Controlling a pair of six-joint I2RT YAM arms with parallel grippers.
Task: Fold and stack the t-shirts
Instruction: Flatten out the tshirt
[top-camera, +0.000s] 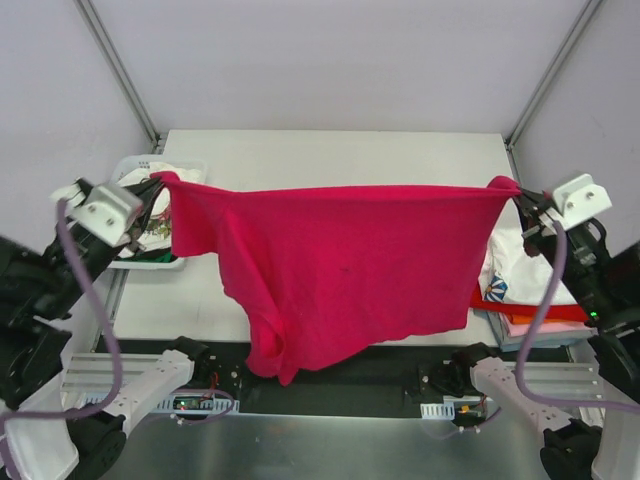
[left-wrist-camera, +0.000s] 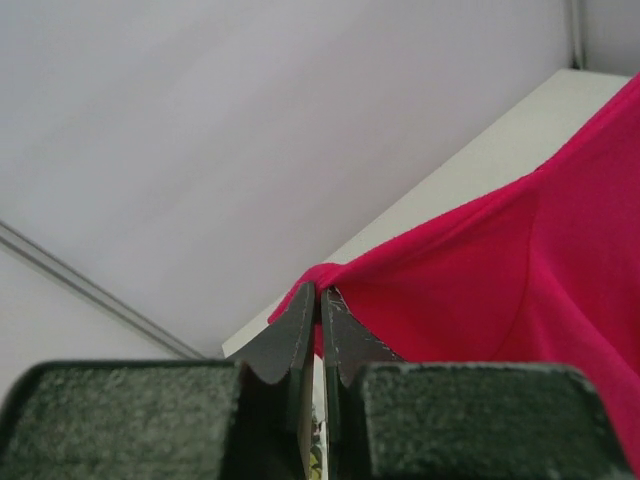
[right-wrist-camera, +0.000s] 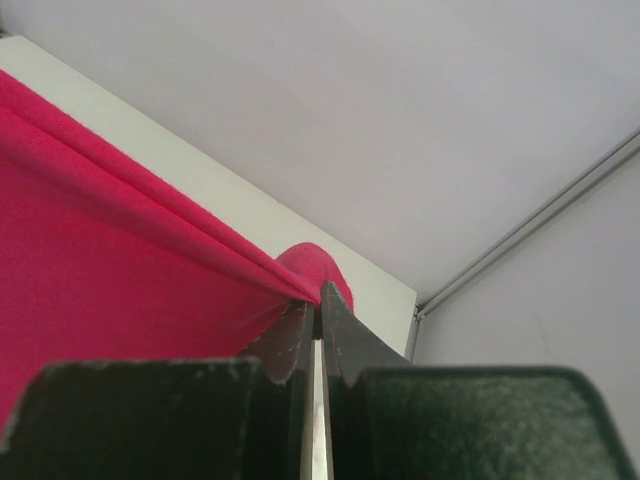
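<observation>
The crimson-magenta t-shirt (top-camera: 350, 260) hangs in the air above the table (top-camera: 340, 150) in the top external view. It is stretched between the two arms, so its long, taut upper edge runs left to right across the workspace. The cloth drops from that edge toward the arm bases, and its lowest, bunched fold sags left of centre. Which edge is the hem and which the neck is hard to say from here, as the folds hide both. The left gripper (top-camera: 158, 188) is clamped on the shirt's left top corner, over the white basket (top-camera: 125, 162), which has a white printed shirt (top-camera: 150, 235) in it. The right gripper (top-camera: 520, 195) pinches the right top corner, above a pile at the table's right side where another white printed shirt (top-camera: 505, 265) lies on a red one (top-camera: 535, 312). In the left wrist view, the left gripper (left-wrist-camera: 321, 295) has its jaws pressed together on a small peak of the crimson-magenta t-shirt (left-wrist-camera: 520, 270). From there the cloth spreads away to the right, over the pale table (left-wrist-camera: 500, 150). In the right wrist view, the right gripper (right-wrist-camera: 318, 295) is likewise closed tight on a corner of the crimson-magenta t-shirt (right-wrist-camera: 120, 260). A small tab of cloth pokes past the fingertips, and the tight, ridged edge runs off to the upper left along the table (right-wrist-camera: 200, 180).
</observation>
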